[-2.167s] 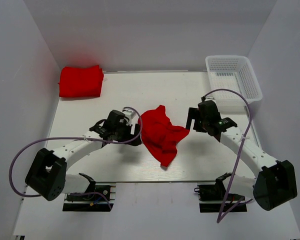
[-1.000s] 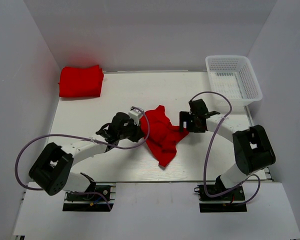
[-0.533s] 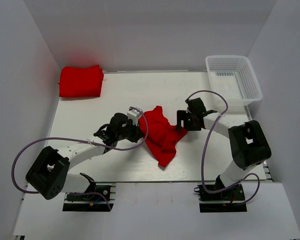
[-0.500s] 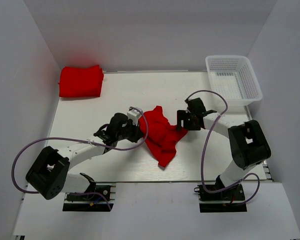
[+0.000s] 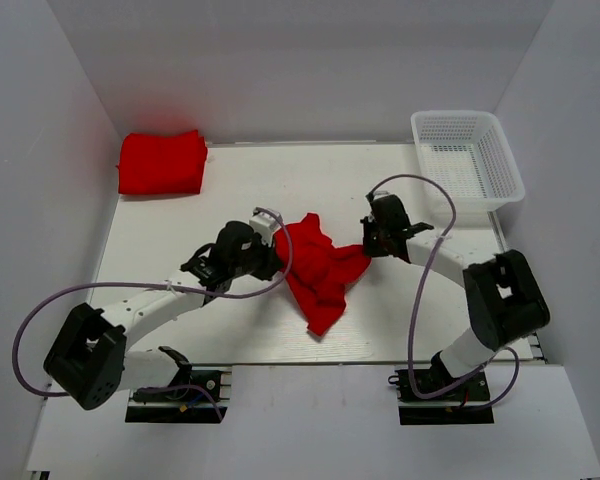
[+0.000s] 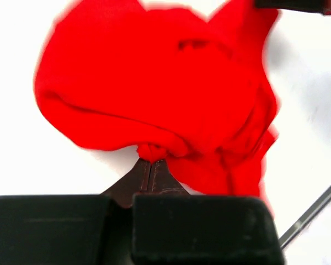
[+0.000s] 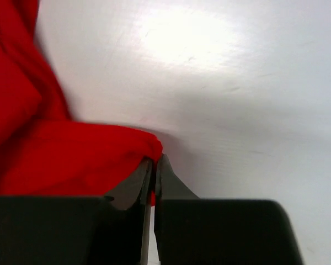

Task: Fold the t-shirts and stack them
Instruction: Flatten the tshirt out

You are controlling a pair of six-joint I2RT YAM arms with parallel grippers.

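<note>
A crumpled red t-shirt [image 5: 320, 268] lies bunched at the table's middle, one corner trailing toward the near edge. My left gripper [image 5: 272, 255] is shut on a pinch of its left edge; in the left wrist view the t-shirt [image 6: 154, 99] bulges out from the closed left gripper [image 6: 150, 161]. My right gripper [image 5: 366, 248] is shut on the t-shirt's right edge; in the right wrist view a fold of the t-shirt [image 7: 71, 160] is clamped in the right gripper [image 7: 154, 160]. A second red t-shirt [image 5: 161, 162] lies folded at the far left corner.
A white mesh basket [image 5: 467, 162] stands at the far right corner of the table [image 5: 310, 185]. White walls close in the left, back and right sides. Purple cables loop off both arms.
My right gripper moved left onto the t-shirt's right edge and shut on it. The left gripper shut on the cloth and drew it slightly toward the back.
</note>
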